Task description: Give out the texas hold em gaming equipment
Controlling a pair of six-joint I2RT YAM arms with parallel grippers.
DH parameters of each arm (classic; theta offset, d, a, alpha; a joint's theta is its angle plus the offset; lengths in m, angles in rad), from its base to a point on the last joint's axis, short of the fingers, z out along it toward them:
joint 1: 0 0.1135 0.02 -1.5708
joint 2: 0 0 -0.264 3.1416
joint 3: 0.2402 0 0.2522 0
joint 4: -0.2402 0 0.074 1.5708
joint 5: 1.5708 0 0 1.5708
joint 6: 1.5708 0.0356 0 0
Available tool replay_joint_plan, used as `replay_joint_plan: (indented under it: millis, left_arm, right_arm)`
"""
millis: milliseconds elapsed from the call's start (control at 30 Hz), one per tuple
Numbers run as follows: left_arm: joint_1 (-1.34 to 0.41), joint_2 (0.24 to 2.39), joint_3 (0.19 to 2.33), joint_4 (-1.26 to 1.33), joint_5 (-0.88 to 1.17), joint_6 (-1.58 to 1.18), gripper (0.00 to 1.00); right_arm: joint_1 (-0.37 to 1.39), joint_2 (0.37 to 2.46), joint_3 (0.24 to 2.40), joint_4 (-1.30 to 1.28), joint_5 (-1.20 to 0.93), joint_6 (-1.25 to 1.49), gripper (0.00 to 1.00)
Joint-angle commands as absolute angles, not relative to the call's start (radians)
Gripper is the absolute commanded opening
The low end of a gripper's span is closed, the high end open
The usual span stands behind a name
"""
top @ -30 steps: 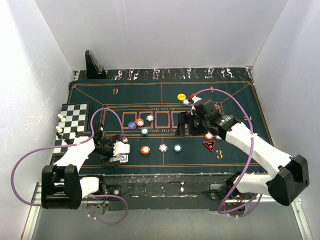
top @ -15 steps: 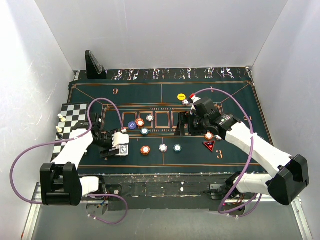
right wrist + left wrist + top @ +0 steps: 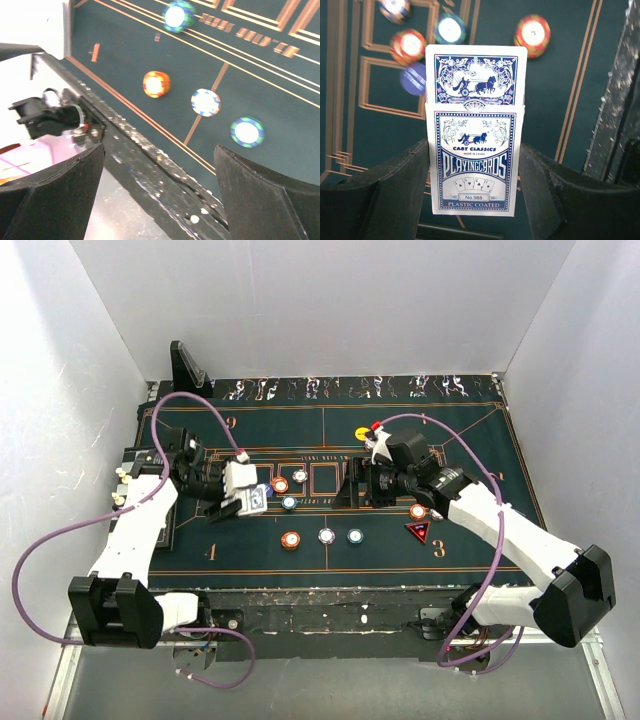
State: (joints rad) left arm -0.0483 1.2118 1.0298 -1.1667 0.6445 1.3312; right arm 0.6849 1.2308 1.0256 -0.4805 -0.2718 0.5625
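My left gripper (image 3: 474,165) is shut on a blue-and-white box of playing cards (image 3: 475,150), one card sticking out of its top. It hangs over the mat's left side (image 3: 247,497), beside a blue disc (image 3: 413,78). Below lie an orange chip (image 3: 280,484), a white chip (image 3: 300,476) and a teal chip (image 3: 289,503). A row of orange (image 3: 156,83), white (image 3: 205,101) and teal (image 3: 247,131) chips sits nearer the front. My right gripper (image 3: 362,485) stands open and empty above the mat's middle. A yellow disc (image 3: 363,433), an orange chip (image 3: 417,511) and a red triangular marker (image 3: 418,531) lie around it.
The dark green mat (image 3: 330,420) with orange lines covers the table. A chequered board (image 3: 150,470) lies at the left, partly under my left arm. A black stand (image 3: 190,370) sits at the back left. White walls close in three sides, and the scuffed front edge (image 3: 150,165) runs below.
My left gripper has shut on the card box and carried it up from the near left edge toward the back, over the mat's left side. The right gripper shifted slightly left.
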Motion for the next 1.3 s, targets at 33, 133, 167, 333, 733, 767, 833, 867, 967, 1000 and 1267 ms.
replay_joint_plan:
  millis: [33,133,167,333,733,767,833,867,967,1000,1267]
  left_arm:
    - [-0.132,1.281,1.247,-1.186,0.766,1.180,0.37]
    - [-0.184,1.327,1.339,-1.192,0.750,1.106,0.23]
    - [-0.196,1.347,1.362,-1.196,0.749,1.089,0.19]
    - [-0.225,1.402,1.465,-1.233,0.753,1.045,0.17]
    - [-0.287,1.379,1.494,-1.170,0.749,0.953,0.18]
    - [-0.290,1.381,1.497,-1.169,0.749,0.943,0.18]
    - [-0.296,1.382,1.506,-1.170,0.749,0.934,0.18]
    - [-0.298,1.382,1.509,-1.170,0.747,0.934,0.18]
    - [-0.301,1.378,1.517,-1.167,0.747,0.928,0.17]
    - [-0.305,1.376,1.517,-1.164,0.747,0.922,0.18]
    - [-0.318,1.348,1.499,-1.123,0.747,0.896,0.18]
  right_arm:
    - [0.696,1.265,1.094,-0.230,-0.500,0.658,0.96]
    - [0.696,1.296,1.123,-0.111,-0.575,0.724,0.96]
    - [0.699,1.305,1.123,-0.051,-0.595,0.754,0.96]
    - [0.709,1.353,1.132,0.095,-0.637,0.831,0.97]
    - [0.747,1.511,1.248,0.049,-0.612,0.828,0.97]
    - [0.750,1.526,1.265,0.031,-0.601,0.816,0.97]
    - [0.759,1.546,1.288,0.009,-0.577,0.805,0.97]
    - [0.759,1.557,1.296,0.003,-0.574,0.805,0.98]
    - [0.761,1.581,1.312,0.006,-0.560,0.819,0.98]
    - [0.761,1.588,1.313,0.011,-0.557,0.825,0.98]
    - [0.761,1.621,1.301,0.098,-0.571,0.917,0.82]
